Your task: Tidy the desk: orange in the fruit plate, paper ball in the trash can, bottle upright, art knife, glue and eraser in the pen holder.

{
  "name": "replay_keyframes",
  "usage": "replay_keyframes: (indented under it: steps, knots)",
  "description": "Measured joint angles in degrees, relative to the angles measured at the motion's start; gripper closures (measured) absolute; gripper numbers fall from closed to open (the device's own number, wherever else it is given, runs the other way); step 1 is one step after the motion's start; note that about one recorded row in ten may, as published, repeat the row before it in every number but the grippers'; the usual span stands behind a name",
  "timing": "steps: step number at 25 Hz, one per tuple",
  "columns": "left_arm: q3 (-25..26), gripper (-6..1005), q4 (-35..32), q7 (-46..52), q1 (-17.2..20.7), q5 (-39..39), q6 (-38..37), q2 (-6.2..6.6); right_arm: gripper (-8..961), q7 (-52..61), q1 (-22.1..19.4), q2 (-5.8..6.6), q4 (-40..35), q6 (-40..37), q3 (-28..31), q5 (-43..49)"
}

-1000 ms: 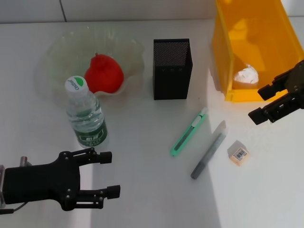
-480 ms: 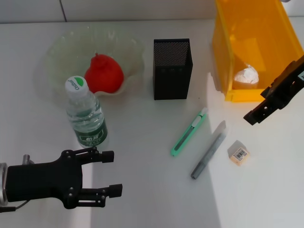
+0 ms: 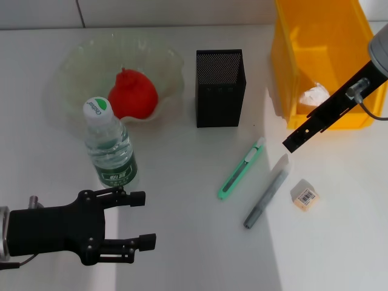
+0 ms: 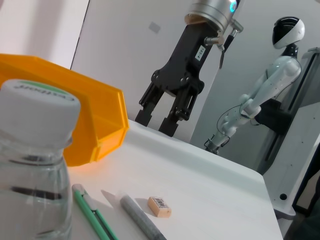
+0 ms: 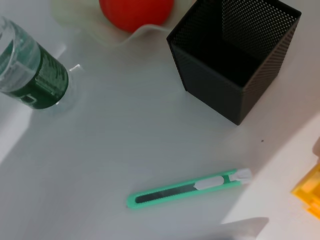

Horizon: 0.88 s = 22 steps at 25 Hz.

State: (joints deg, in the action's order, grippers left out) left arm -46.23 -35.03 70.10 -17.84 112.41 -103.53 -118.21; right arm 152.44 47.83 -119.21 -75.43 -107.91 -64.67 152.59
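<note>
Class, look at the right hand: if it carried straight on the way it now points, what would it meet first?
Probably the green art knife: the right hand points down towards the desk beside its tip, though depth is unclear.

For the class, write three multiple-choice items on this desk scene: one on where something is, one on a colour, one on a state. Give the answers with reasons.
1. Where is the paper ball?
A. inside the yellow bin
B. in the pen holder
C. beside the bottle

2. What colour is the art knife?
A. black
B. green
C. red

3. How does the bottle stand?
A. on its side
B. upside down
C. upright, cap on

Answers
1. A: the white ball lies within the walls of the yellow bin, not in the pen holder.
2. B: its body is green, lying flat on the table next to the grey glue stick.
3. C: the head view shows its white cap on top and its base on the table, in front of the fruit plate.
</note>
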Motion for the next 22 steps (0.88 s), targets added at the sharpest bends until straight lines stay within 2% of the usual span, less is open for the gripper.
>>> replay_keyframes:
  steps: [14, 22]
  knots:
    - [0.0, 139, 0.1, 0.3, -0.7, 0.1, -0.1, 0.00, 149, 13.1, 2.7, -0.06, 12.1, 6.6, 0.6, -5.9]
    - [0.0, 140, 0.0, 2.0, -0.9, 0.1, 0.2, -0.04, 149, 17.0, 2.3, -0.06, 16.6, 9.3, 2.1, -6.3]
